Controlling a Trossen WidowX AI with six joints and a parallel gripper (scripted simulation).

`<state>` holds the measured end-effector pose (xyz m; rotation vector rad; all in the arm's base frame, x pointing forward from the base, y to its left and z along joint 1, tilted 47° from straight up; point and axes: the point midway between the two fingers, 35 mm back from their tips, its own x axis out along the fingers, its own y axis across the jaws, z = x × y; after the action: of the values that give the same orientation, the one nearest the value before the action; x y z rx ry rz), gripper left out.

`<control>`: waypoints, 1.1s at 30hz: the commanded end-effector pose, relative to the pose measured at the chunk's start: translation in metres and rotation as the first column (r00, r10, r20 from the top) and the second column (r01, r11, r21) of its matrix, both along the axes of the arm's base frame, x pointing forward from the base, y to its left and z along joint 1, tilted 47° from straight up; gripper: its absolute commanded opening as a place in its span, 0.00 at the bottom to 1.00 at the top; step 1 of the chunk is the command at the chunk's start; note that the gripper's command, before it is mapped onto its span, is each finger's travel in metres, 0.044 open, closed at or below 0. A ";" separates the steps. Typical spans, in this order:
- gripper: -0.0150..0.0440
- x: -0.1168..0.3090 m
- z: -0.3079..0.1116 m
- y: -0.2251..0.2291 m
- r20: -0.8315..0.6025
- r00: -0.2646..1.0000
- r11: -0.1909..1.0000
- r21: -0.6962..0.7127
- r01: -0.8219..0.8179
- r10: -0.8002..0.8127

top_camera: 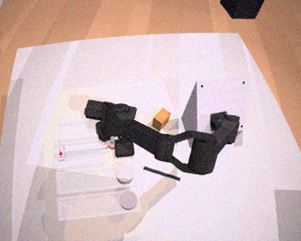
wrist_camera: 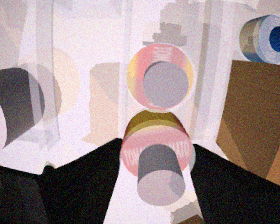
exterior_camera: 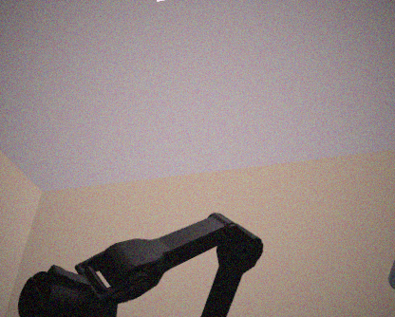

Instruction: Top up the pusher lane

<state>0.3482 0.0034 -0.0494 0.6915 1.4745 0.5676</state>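
Observation:
My gripper is shut on a jar with a pink label, a yellow-brown band and a grey lid. The held jar is at the front of the sprung lane, close against the matching jar, which stands behind it between the clear lane walls. I cannot tell whether the two touch or whether the held jar rests on the floor. The red-dotted marker is far back in the lane. The pusher plate and front stop are not clearly visible. The exterior view shows only the arm.
A dark jar is left of the lane in the wrist view, and a blue-centred jar is to the right. An orange-brown block stands nearby. Grey round lids show in neighbouring lanes. A black rod lies in front.

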 end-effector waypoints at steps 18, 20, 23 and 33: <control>0.25 0.012 0.003 -0.002 0.031 0.999 1.000 -0.001 0.008 -0.008; 0.25 0.012 0.003 -0.002 0.031 0.999 1.000 -0.001 0.008 -0.008; 0.25 0.012 0.002 -0.001 0.031 0.999 1.000 -0.001 0.008 -0.008; 0.25 0.012 -0.001 0.001 0.031 0.999 1.000 0.000 0.008 -0.008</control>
<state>0.3524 0.0049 -0.0516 0.6917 1.4745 0.5641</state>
